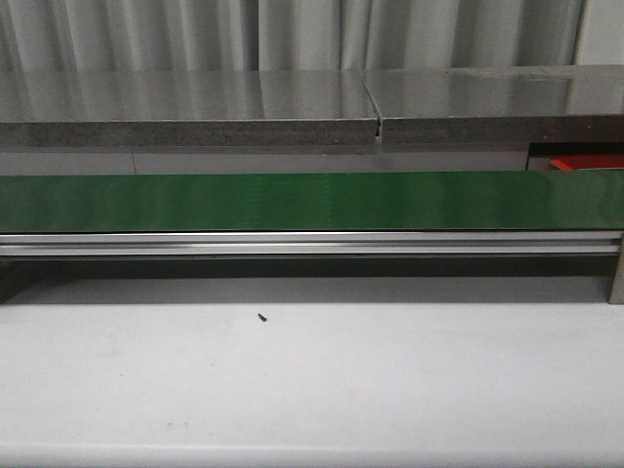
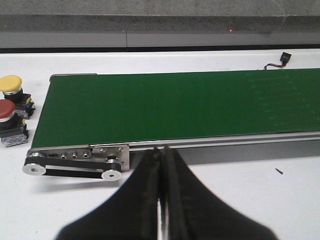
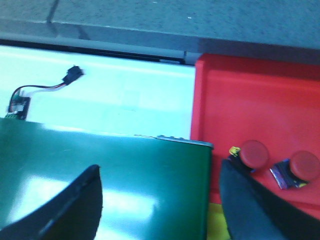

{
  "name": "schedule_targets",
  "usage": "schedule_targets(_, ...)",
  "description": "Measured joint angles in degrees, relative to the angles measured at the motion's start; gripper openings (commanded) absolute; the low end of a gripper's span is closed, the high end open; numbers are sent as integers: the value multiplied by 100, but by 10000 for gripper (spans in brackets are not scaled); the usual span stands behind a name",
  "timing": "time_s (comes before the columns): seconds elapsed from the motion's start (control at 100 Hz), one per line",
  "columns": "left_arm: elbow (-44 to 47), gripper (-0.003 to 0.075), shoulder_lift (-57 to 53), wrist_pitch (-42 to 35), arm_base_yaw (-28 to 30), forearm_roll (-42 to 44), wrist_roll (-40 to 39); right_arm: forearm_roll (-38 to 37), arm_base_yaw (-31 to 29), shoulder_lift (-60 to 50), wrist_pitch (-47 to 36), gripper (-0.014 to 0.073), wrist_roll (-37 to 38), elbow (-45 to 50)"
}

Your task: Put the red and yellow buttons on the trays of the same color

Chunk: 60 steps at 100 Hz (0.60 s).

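Both grippers hang over opposite ends of the conveyor: the left gripper (image 2: 161,200) has its black fingers pressed together on nothing, while the right gripper (image 3: 160,200) is spread wide, equally empty.

Largest in view is the green conveyor belt (image 1: 312,202), a long flat band with a matte, faintly glossy surface, running across the white table (image 1: 312,380) on a brushed aluminium rail. Nothing rides on it in any view. At the right gripper's end sits the red tray (image 3: 250,105), smooth moulded plastic, already holding two red buttons (image 3: 254,153) side by side. A sliver of yellow beside the tray's near edge may be the yellow tray, but too little shows to be sure. At the left gripper's end, off the belt on the table, stand a yellow button (image 2: 11,84) and a red button (image 2: 6,111), domed mushroom caps on blocky switch bodies, just beside each other.

Those two are probably next. The risk lies in their shape and closeness: the rounded caps could slip from flat fingers, and a descent on one could nudge or topple its neighbour. A top-heavy button set carelessly on the belt might tip or roll. At the far end, a red one dropped near the tray's crowded corner could knock the pair there.
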Motion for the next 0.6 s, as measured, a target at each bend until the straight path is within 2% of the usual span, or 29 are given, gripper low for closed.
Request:
schedule_targets(0.24, 0, -19, 0, 0, 0, 0, 0, -677, 1243, -1330, -1175, 499, -23, 1811)
schedule_targets(0.45, 0, -19, 0, 0, 0, 0, 0, -763, 1380, -2529, -1718, 481, 308, 3346)
schedule_targets(0.6, 0, -19, 0, 0, 0, 0, 0, -783, 1380, -3376, -1763, 394, 359, 4179)
